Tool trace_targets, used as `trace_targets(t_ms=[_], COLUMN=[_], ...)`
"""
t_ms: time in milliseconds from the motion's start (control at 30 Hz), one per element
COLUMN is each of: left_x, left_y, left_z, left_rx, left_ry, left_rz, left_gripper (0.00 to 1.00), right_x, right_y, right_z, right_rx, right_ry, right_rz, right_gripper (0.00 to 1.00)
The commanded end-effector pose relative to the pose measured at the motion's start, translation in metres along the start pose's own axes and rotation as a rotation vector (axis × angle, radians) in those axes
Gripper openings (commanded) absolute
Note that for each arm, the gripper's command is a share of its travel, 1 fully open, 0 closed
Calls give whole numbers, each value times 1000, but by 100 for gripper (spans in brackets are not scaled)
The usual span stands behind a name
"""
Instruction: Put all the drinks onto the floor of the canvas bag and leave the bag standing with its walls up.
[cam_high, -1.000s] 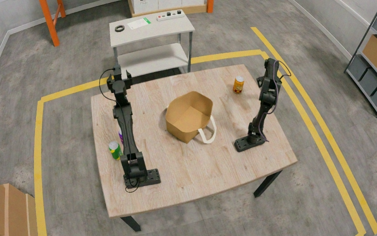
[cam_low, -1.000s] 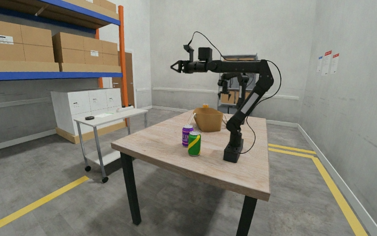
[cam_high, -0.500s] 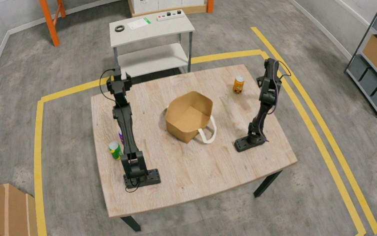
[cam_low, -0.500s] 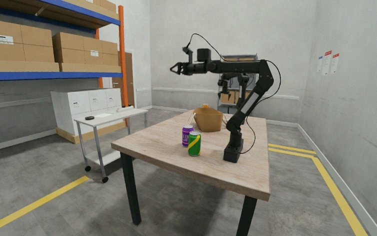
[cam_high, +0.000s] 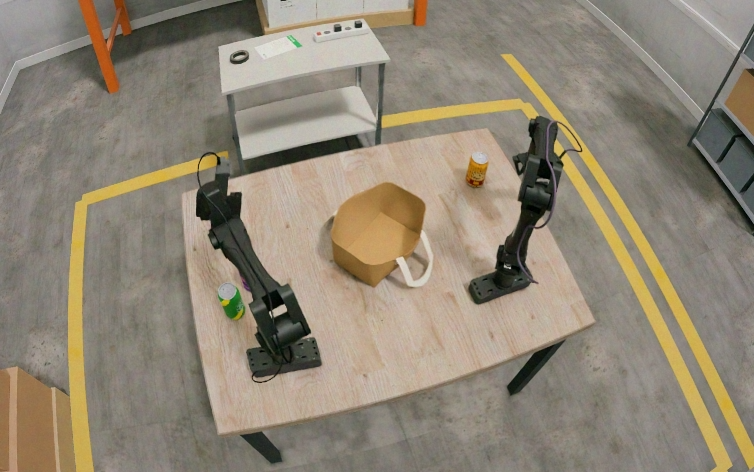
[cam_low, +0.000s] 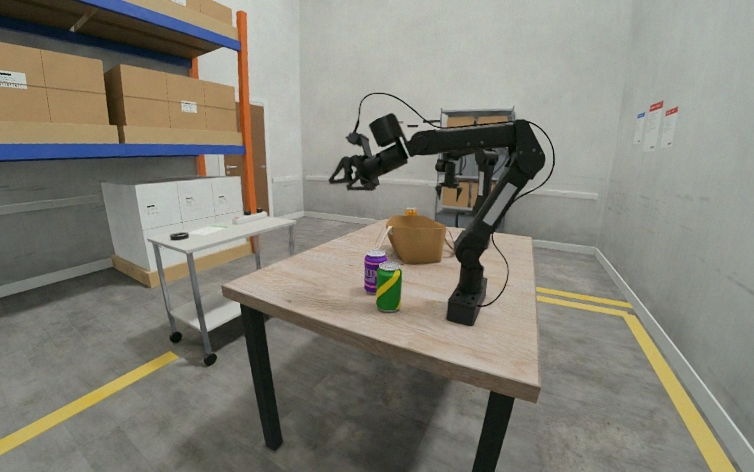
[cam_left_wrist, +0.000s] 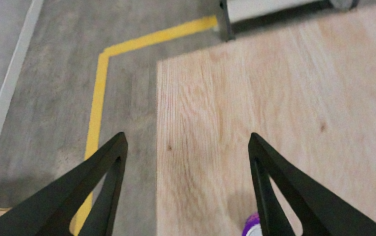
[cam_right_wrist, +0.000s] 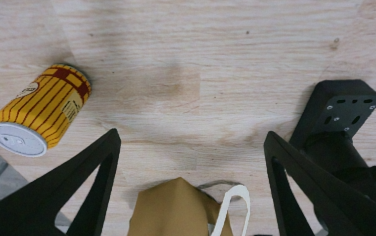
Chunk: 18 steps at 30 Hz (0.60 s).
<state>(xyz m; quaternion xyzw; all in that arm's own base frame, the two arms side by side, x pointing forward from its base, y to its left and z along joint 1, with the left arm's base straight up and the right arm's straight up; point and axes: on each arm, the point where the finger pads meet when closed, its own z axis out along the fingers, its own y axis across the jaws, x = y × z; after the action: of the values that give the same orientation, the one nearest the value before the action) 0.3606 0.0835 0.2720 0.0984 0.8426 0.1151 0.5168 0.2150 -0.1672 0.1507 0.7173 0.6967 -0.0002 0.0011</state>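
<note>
Left end effector (cam_high: 219, 205) (cam_low: 339, 184) (cam_left_wrist: 188, 135): one, raised above the table (cam_high: 361, 345) (cam_low: 317, 278) (cam_left_wrist: 210, 100) (cam_right_wrist: 200, 75) on the left-arm side of the bag; fingers wide but short of full spread; holds nothing.

Right end effector (cam_high: 538, 161) (cam_low: 448, 192) (cam_right_wrist: 192, 132): one, on the bag's right-arm side, pointing down; fingers fully spread, nothing held.

Purple can (cam_high: 245, 283) (cam_low: 373, 272) (cam_left_wrist: 252, 225): upright, on the bag's left-arm side, partly hidden in the top view.

Green can (cam_high: 231, 300) (cam_low: 388, 289): upright beside the purple one, farther from the bag.

Orange can (cam_high: 476, 169) (cam_low: 410, 212) (cam_right_wrist: 52, 102): upright, on the bag's right-arm side, well apart from it.

Bag (cam_high: 356, 261) (cam_low: 417, 242) (cam_right_wrist: 167, 210): tan, open, walls up; no drink seen on its floor. White handle (cam_high: 428, 261) (cam_right_wrist: 245, 192) flops outward.

Handling, by judgement: cans probably full, fairly heavy, smooth and apt to slip; rigid enough for a firm squeeze at mid-body, fingers on opposite sides. Bag walls likely soft and prone to fold if brushed; lower cans centrally, clear of rim and handle. The close-set pair leaves scant finger room between them.
</note>
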Motion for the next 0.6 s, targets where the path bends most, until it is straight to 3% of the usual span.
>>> trace_targets(t_ms=[0,300,400,533,567], left_x=[42,135,165,168,192], left_y=[-9,-7,-14,-8,-26], left_z=[1,-21,-35,-45,-51], left_rx=[87,256,337,360,425], left_ry=[113,324,370,365,395], left_rz=[90,150,139,153,111], left_gripper=[84,84,84,84,84], right_x=[-1,-1,-1,-1,-1], right_y=[-1,-1,-1,-1,-1], right_z=[-10,-10,-10,-10,-10], right_rx=[-28,-28,-28,-28,-28], right_ry=[-41,-41,-41,-41,-41], right_rz=[2,2,2,2,2], right_gripper=[100,100,100,100,100])
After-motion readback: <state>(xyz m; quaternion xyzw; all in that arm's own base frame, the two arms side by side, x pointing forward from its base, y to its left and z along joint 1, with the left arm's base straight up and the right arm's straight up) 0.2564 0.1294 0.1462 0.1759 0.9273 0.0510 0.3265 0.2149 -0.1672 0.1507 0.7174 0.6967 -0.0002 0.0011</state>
